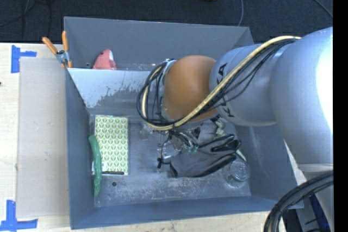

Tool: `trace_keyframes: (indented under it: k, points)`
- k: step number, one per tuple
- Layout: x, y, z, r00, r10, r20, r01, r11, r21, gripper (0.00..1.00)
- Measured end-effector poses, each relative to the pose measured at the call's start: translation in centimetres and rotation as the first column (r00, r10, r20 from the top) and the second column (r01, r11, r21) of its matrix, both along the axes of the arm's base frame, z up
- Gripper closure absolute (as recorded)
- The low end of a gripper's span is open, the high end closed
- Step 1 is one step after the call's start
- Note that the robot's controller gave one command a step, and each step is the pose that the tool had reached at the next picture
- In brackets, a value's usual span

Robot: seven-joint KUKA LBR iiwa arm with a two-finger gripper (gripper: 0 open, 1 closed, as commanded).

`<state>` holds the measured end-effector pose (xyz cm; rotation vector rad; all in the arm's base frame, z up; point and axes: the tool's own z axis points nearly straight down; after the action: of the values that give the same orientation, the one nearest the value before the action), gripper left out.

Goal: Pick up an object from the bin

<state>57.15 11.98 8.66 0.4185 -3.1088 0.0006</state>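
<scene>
Bin (163, 41): you see matt grey metal, its floor scuffed and dusty.
Patterned box (111, 144): matt printed paper or card.
Dark cloth (204, 164): soft, matt, wrinkled.
Clear round thing (237, 174): glossy, see-through.
Orange cover (187, 87): smooth, slight sheen.

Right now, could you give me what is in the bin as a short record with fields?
gripper: low in the middle of the bin, at the left edge of the dark cloth
left side: green patterned box, green strip along its left edge
back left: pink thing
front right: clear cup

green leaf-patterned box (111, 145), pink toy (104, 60), grey bin (152, 41)
</scene>
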Motion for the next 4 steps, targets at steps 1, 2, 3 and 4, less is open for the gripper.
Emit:
trace_keyframes:
  k: [1, 2, 3, 4]
  points:
    - [-1.5, -0.5, 3.3, 1.000, 0.001, -0.006, -0.001, 1.000, -0.003, 0.00]
    - [-1.9, -1.0, 6.1, 0.994, 0.104, 0.014, -0.105, 0.995, 0.005, 0.00]
    - [-1.7, -4.5, 2.2, 0.953, 0.303, -0.003, -0.303, 0.953, 0.004, 0.00]
    - [-7.8, -3.1, -1.0, 0.974, -0.225, 0.008, 0.225, 0.974, 0.006, 1.00]
